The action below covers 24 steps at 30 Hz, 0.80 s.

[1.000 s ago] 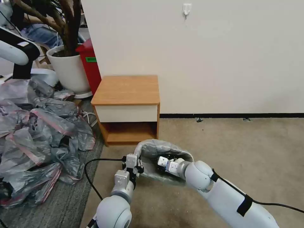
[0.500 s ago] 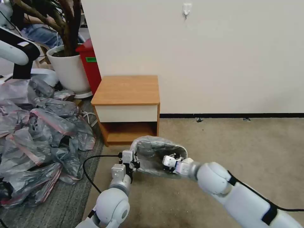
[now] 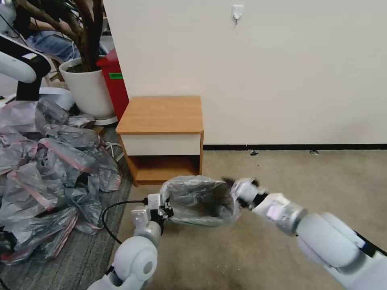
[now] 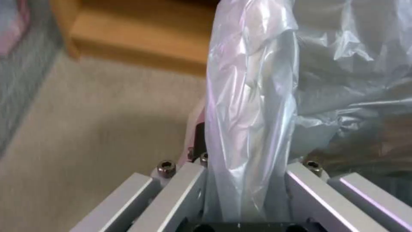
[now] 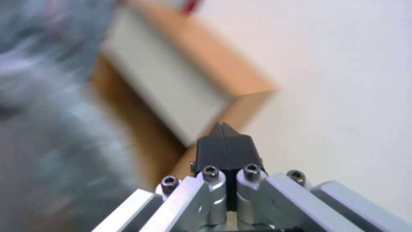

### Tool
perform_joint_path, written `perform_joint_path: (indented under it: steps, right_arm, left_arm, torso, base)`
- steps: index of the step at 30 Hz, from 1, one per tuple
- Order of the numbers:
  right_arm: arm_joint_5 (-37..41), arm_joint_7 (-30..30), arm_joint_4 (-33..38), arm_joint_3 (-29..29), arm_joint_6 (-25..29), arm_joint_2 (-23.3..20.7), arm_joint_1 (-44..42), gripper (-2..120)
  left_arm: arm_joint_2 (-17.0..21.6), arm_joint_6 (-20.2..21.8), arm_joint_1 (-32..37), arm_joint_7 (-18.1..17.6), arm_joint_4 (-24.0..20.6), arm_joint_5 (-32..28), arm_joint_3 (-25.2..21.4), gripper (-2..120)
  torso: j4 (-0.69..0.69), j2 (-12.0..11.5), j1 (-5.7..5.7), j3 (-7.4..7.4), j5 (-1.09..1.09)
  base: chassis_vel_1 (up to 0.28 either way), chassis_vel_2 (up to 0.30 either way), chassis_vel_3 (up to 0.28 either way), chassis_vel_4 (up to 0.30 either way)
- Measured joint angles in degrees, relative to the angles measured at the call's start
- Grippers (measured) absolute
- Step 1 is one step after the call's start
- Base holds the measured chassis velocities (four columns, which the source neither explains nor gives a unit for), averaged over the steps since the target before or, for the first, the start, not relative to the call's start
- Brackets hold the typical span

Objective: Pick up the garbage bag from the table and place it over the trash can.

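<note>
The garbage bag (image 3: 199,201), thin grey film, stands open-mouthed in a boxy shape on the carpet in front of the table (image 3: 161,114). The trash can is hidden under the film. My left gripper (image 3: 166,209) is at the bag's left edge, shut on a thick fold of the film (image 4: 249,112); one dark finger pad (image 4: 198,135) presses against it. My right gripper (image 3: 230,183) hovers just outside the bag's right edge, shut with nothing between its fingertips (image 5: 222,125). The table's white drawer front (image 5: 172,83) lies beyond those fingertips.
A big heap of grey-pink bags (image 3: 44,169) covers the floor to the left. A white plant pot (image 3: 88,86) and a red bin (image 3: 115,82) stand behind it. A black cable (image 3: 111,217) loops by my left arm. Open carpet (image 3: 302,177) lies to the right.
My right gripper came out of the bag's mouth and swung to its right side. My left gripper shifted left with the rim, and the bag spread wider.
</note>
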Motion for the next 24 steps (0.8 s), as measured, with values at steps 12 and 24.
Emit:
perform_joint_path:
  steps: [12,24]
  right_arm:
    - [-0.57,12.17,1.32,6.48,14.50,20.89,-13.57,42]
    - [-3.26,13.37,1.11,4.86,16.73,27.58,-16.63,84]
  left_arm:
    - [0.48,5.51,4.83,-3.80,-1.96,-17.68,-6.07,2]
    - [1.22,4.65,3.01,-3.58,2.53,-15.71,-5.40,2]
  torso:
    - [-0.01,0.00,0.00,0.00,-0.02]
    - [-0.01,0.00,0.00,0.00,-0.01]
  base:
    - [0.000,0.000,0.000,0.000]
    - [0.000,0.000,0.000,0.000]
